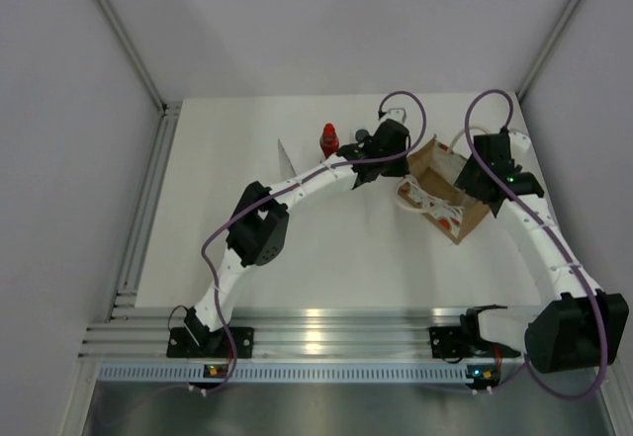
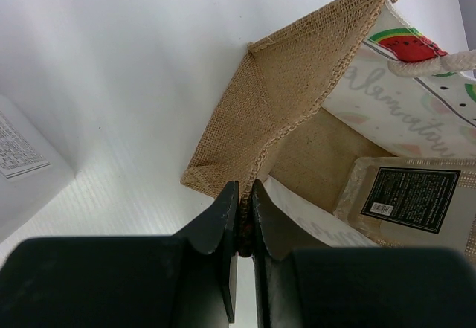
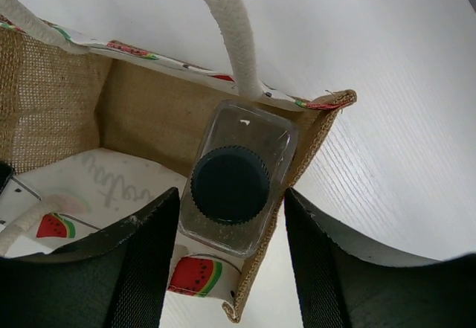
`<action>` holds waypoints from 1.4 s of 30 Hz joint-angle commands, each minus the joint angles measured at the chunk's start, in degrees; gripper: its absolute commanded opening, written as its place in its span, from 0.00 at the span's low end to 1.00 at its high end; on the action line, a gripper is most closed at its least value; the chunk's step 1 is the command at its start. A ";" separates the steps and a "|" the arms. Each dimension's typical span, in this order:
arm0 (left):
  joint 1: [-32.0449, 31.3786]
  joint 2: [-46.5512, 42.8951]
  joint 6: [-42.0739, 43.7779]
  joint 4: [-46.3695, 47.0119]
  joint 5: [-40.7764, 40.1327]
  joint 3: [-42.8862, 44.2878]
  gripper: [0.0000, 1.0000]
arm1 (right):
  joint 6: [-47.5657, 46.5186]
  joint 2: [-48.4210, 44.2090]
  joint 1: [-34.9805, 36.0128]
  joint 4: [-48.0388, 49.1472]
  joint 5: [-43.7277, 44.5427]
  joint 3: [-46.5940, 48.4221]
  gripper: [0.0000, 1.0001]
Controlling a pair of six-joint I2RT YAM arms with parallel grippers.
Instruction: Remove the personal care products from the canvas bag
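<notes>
1. We see the left pincer (image 2: pixel 242 210) closed on the far-left rim of the tan burlap canvas bag (image 2: pixel 297 97), which has a watermelon print and a cream rope handle. It pinches the fabric and holds the mouth open.
2. The clear bottle of square-shouldered plastic with a dark ribbed cap (image 3: pixel 230 185) sits in a corner toward the bag's right side, just under the handle.
3. Its cap faces the right wrist, so its long axis runs in line with that arm's approach.
4. The right pincer (image 3: pixel 232 213) is open, with one finger on each side of the bottle. We cannot tell whether they touch it.
5. We judge the right arm to be the nearer one. It needs to close on the shoulders and pull straight out along the axis, clear of the handle.
6. A red bottle with a red cap (image 1: pixel 329 140) already stands on the white counter (image 1: pixel 326 258), left of the bag.
</notes>
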 commanded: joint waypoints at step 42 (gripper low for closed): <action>0.06 -1.67 -0.66 -0.21 0.37 2.94 0.00 | 2.89 10.41 -5.27 12.33 -3.78 -4.04 0.57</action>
